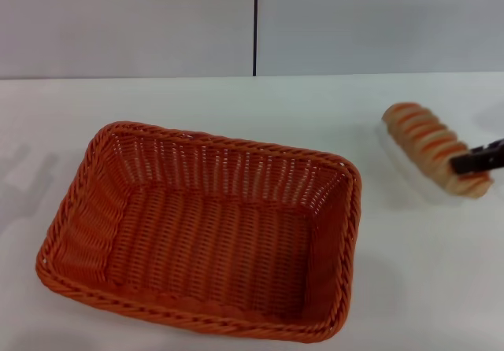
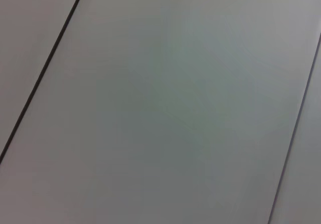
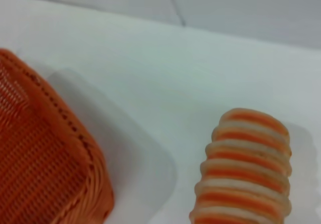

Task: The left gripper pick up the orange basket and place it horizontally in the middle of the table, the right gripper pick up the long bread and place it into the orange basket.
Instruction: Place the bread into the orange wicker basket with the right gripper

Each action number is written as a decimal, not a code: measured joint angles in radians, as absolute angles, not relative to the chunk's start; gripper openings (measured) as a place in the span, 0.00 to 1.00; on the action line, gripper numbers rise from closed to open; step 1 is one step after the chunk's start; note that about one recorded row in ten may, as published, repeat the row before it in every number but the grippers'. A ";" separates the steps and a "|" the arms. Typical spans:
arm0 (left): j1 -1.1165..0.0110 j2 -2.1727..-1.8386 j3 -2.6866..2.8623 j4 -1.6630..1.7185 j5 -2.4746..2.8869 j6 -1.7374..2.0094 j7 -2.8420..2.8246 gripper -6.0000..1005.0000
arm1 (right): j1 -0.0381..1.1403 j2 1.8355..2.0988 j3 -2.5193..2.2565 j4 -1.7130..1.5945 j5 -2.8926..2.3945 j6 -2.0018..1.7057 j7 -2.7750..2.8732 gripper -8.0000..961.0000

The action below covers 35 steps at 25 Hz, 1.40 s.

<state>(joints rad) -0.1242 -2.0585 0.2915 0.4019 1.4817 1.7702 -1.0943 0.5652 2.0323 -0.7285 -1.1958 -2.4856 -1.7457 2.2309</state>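
The orange basket [image 1: 206, 233] sits empty on the white table [image 1: 236, 103], a little left of centre, with its long side running across the view. The long bread [image 1: 431, 144], striped cream and orange, is at the right, apart from the basket. The black tip of my right gripper [image 1: 479, 159] comes in from the right edge and lies against the bread's near end. In the right wrist view the long bread [image 3: 246, 169] is close up, with a corner of the orange basket [image 3: 45, 158] beside it. My left gripper is out of view.
A grey panelled wall [image 1: 157, 20] with a dark vertical seam stands behind the table. The left wrist view shows only wall panels [image 2: 160, 103]. Bare white tabletop separates the basket and the bread.
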 joint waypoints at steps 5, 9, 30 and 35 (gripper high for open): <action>-0.125 -2.059 0.291 0.402 1.482 1.770 -1.095 0.53 | 0.550 2.038 -0.716 -1.418 -2.419 -1.845 2.279 0.37; -0.126 -2.059 0.291 0.402 1.482 1.770 -1.095 0.53 | 0.553 2.048 -0.726 -1.570 -2.388 -1.902 2.322 0.32; -0.135 -2.060 0.291 0.388 1.482 1.769 -1.088 0.53 | 0.587 2.074 -1.201 -1.609 -1.992 -1.960 2.412 0.18; -0.135 -2.060 0.291 0.388 1.482 1.768 -1.088 0.53 | 0.605 2.074 -1.210 -1.486 -1.990 -1.926 2.352 0.16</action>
